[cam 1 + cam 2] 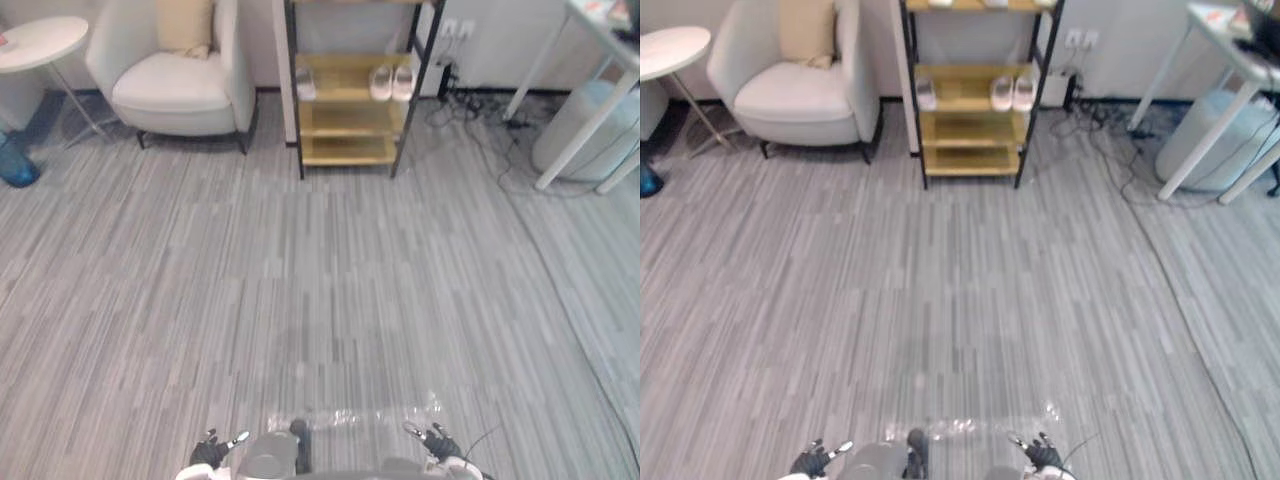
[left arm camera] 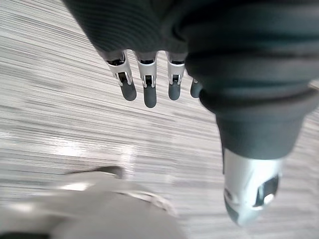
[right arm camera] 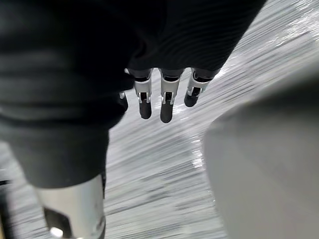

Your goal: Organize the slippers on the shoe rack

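A: Left eye view first. Where's the work?

B: The shoe rack (image 1: 345, 120) stands at the far wall, with an armchair (image 1: 180, 85) just to its left. On the shelf above its two bare lower ones, a pair of slippers (image 1: 392, 82) sits side by side at the rack's right end. A single slipper (image 1: 306, 84) sits alone at the left end, well apart from the pair.

A: And the hands?

B: The left hand (image 1: 210, 452) and right hand (image 1: 438, 442) hang low, well apart from the rack, with a long stretch of floor (image 1: 320, 300) between.

A: Right eye view?

B: Same layout. The slippers' long axes look to run front to back on the shelf, one end toward the rack's open front. Which end is the toe, I cannot tell.

A: Left wrist view?

B: Its fingers (image 2: 149, 92) hang straight and loose above the floor, holding nothing.

A: Right wrist view?

B: Likewise, the fingers (image 3: 167, 104) are straight, relaxed and empty.

A: So what does the coming move turn on?

B: Distance, I'd judge. The slippers lie straight ahead of both hands and look beyond reach, so the rack has to be approached first. Once there, the single slipper falls on the left hand's side and the pair on the right's. Bringing the single one along the shelf toward the pair looks like the left hand's job.
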